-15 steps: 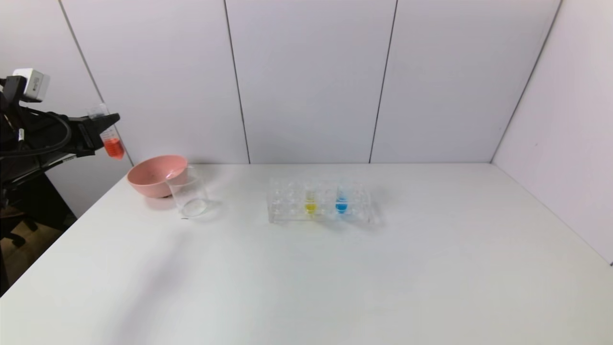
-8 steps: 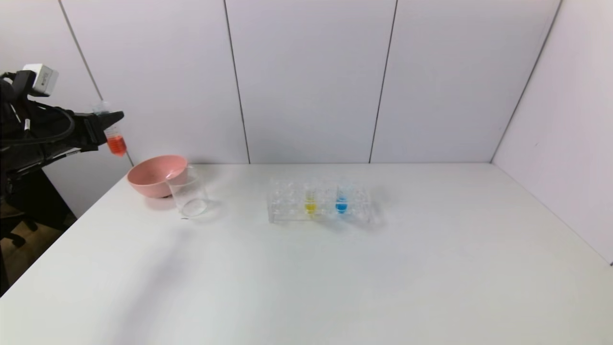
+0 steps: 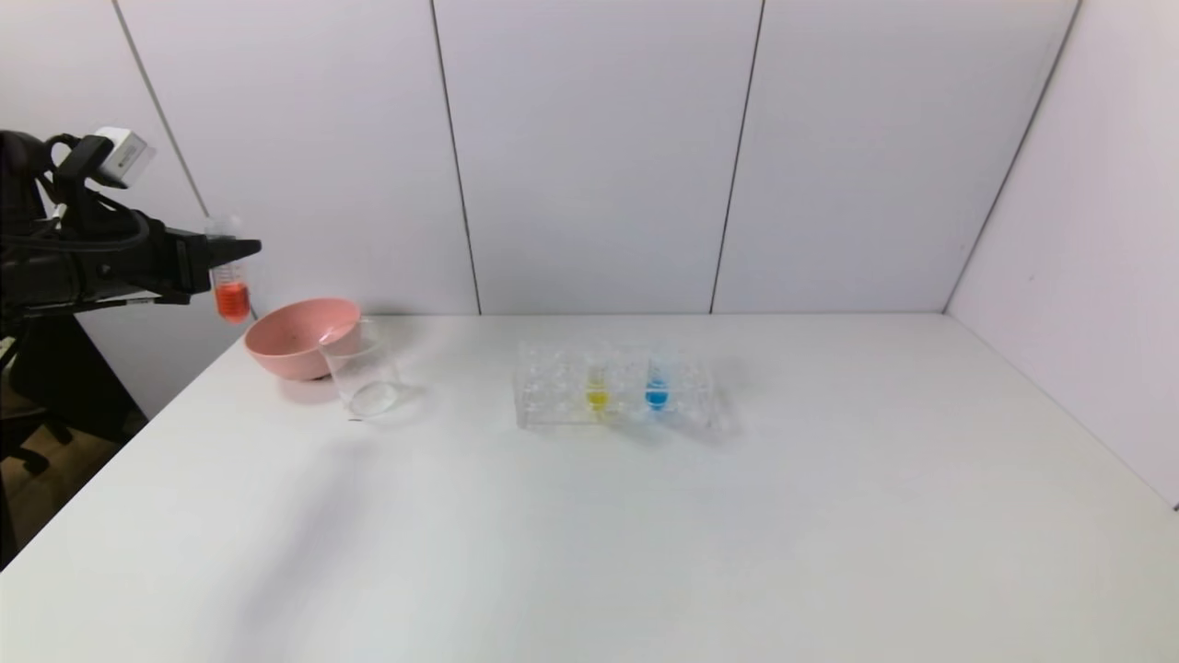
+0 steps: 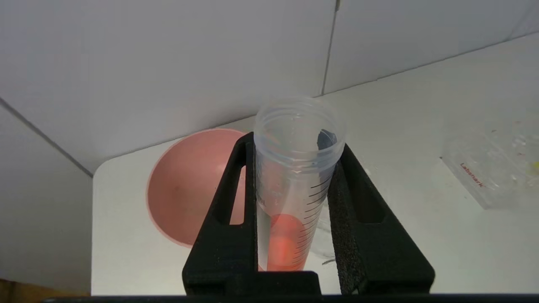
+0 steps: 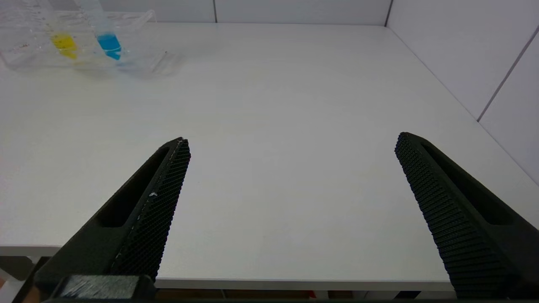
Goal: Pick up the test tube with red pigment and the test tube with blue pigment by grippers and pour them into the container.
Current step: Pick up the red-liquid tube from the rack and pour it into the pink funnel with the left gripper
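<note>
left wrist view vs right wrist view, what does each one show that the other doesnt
Only the left wrist view shows the left gripper shut on the test tube with red pigment, held upright, with the pink bowl below and beyond it.

Only the right wrist view shows the right gripper open and empty near the table's front edge, plus the test tube with blue pigment and a yellow-liquid tube standing upright.

Both show the clear tube rack on the white table.

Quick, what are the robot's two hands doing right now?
Left gripper: closed, holding the red tube.
Right gripper: open, holding nothing.
</note>
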